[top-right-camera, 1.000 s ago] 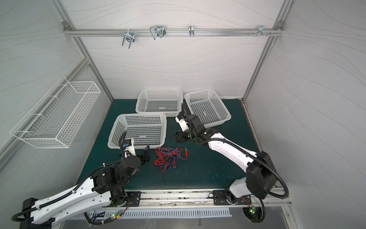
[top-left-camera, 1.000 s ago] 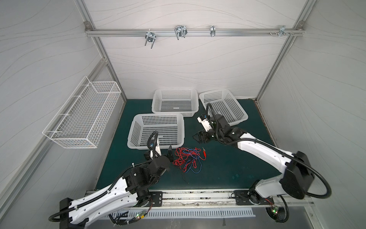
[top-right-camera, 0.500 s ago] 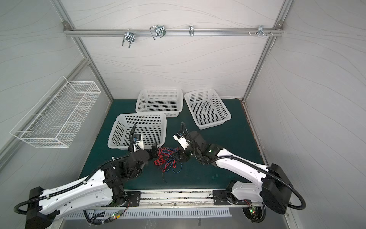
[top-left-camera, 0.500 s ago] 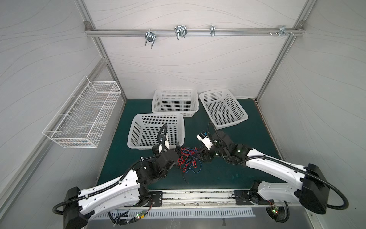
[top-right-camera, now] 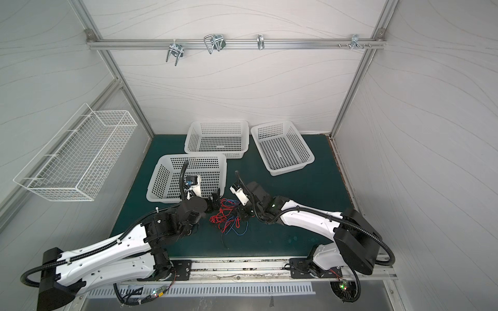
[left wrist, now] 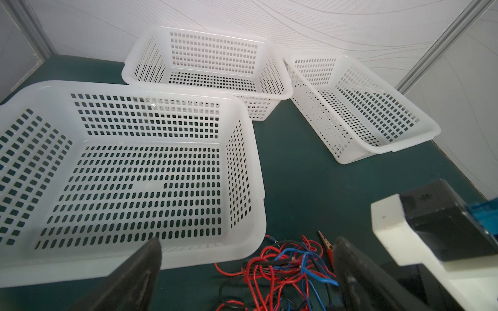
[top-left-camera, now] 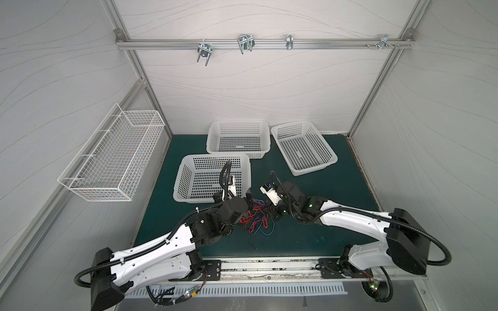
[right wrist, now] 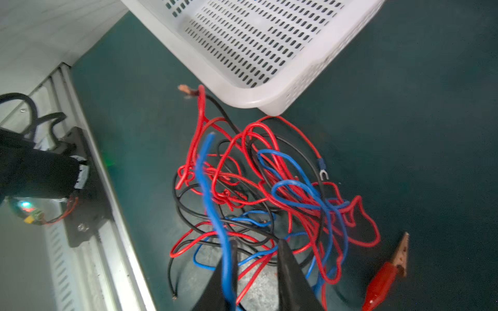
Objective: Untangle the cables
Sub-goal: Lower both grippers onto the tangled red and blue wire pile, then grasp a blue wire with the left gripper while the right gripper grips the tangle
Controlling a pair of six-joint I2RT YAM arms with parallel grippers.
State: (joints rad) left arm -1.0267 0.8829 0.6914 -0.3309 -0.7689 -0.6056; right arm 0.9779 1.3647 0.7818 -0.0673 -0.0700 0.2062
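left gripper spread wide beside cables | right gripper narrow amid them, grip unclear

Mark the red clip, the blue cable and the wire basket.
red clip (right wrist: 382,282): right wrist view, red sleeve.
blue cable (right wrist: 207,192): right wrist view, blurred stretch.
wire basket (top-left-camera: 116,161): a top view, mesh side.

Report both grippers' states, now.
Left gripper: open, holding nothing.
Right gripper: jaws narrow amid the cables, blue cable beside one finger; grip cannot be told.
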